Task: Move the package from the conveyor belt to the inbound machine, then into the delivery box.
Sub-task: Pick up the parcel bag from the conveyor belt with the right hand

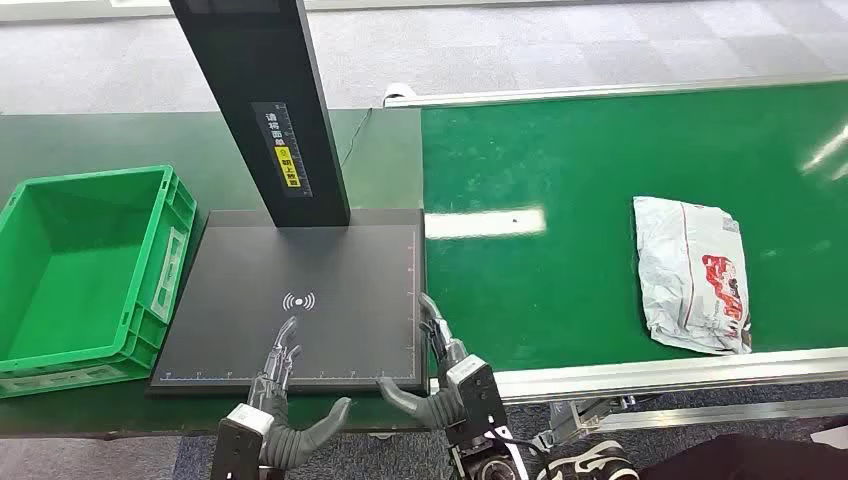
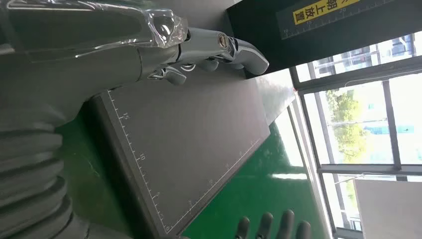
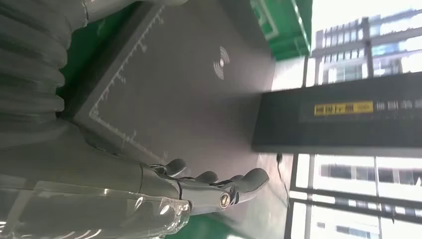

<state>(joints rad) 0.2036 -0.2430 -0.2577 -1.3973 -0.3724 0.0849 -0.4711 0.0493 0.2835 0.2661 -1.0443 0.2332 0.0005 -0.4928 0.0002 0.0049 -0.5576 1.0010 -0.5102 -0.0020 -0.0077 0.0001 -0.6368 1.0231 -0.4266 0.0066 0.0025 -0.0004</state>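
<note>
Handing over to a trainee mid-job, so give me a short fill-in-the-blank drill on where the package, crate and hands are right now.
1. The crumpled white plastic package with red print lies on the green ____.
2. The green plastic crate left of the flat black scanner platform holds ____.
3. Neither the left hand nor the right hand holds anything; both hover over the platform's ____ edge.

Missing words: conveyor belt; nothing; near
</note>
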